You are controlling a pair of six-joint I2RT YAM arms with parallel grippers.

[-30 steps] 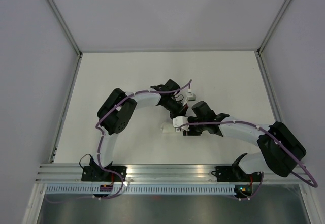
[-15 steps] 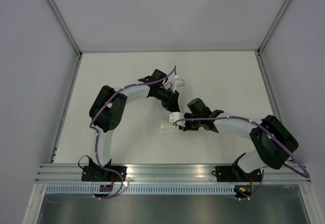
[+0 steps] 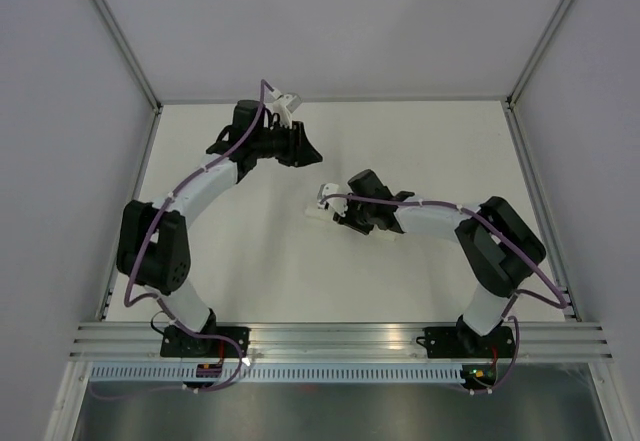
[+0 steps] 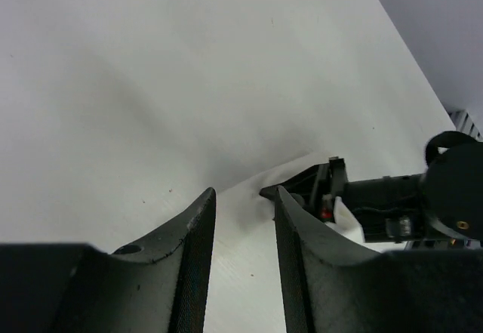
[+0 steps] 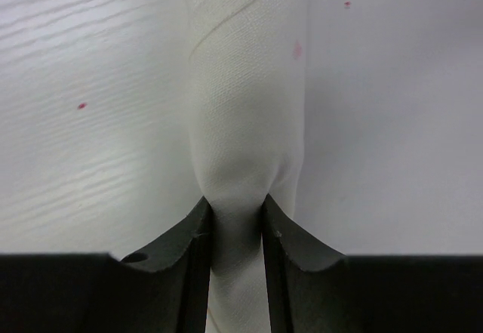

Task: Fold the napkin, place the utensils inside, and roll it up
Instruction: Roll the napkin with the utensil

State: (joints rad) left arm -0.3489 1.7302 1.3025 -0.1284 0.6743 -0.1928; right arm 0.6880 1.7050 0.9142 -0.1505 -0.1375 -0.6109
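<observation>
Evidently the right gripper [image 5: 235, 211] is clamping the napkin [image 5: 245, 99], which is lying as a tight white roll near the middle of the table [image 3: 450, 141]. The jaws are pinching the roll across its width, and the cloth is bulging a little just beyond the fingertips. The left gripper [image 4: 243, 197] is hanging over the far left part of the table, well apart from the roll, its jaws standing apart with only bare tabletop between them.

The utensils are not showing in any view. They are probably sitting inside the roll, though no metal is peeking out where the right wrist camera is looking along it, so that is only a guess.

Judging by the lie of things, the rolling is looking close to done, and the danger is sitting in the letting go. A diagonal edge of cloth is running across the top of the roll, so the outer flap is lying loose rather than tucked under. If the right jaws are opening while dragging sideways or lifting, that soft cloth could be catching on a fingertip and peeling the wrap open. If the roll is being raised by this one pinch and tilting, slim cutlery could be sliding out of an end. The left gripper is sitting too far off to be steadying anything.
</observation>
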